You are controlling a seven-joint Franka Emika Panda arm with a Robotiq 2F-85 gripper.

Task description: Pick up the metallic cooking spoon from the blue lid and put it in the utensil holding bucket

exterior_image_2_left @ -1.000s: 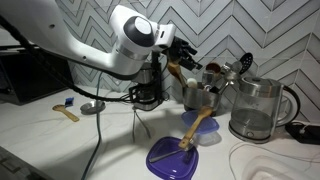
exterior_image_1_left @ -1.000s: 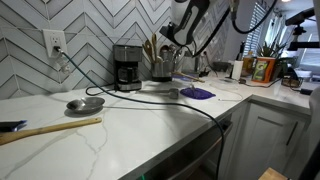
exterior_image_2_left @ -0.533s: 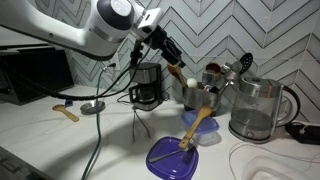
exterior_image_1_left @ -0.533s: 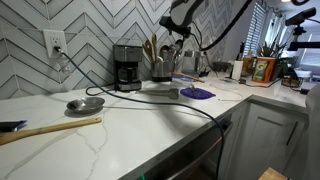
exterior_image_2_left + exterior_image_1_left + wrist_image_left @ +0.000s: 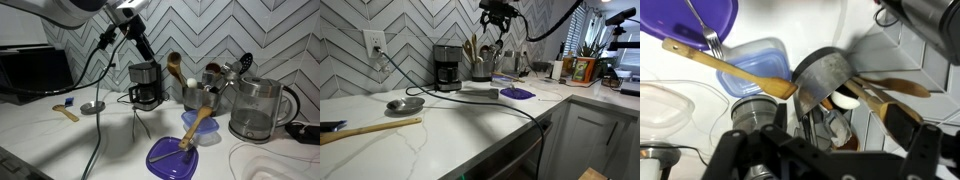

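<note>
My hand (image 5: 828, 160) hung wide and empty above the bucket (image 5: 825, 72). The wooden spoon (image 5: 730, 68) lay across the blue lid (image 5: 760, 50).

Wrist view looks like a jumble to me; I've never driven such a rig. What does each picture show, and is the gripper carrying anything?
This is one robot arm ending in a two-fingered gripper. Two pictures come from cameras standing apart from the robot, looking across the white counter. The wrist view looks down past the gripper at the utensil bucket, with a wooden spoon lying on the blue lid and a fork on the purple lid beside it. The gripper is open and holds nothing.
</note>
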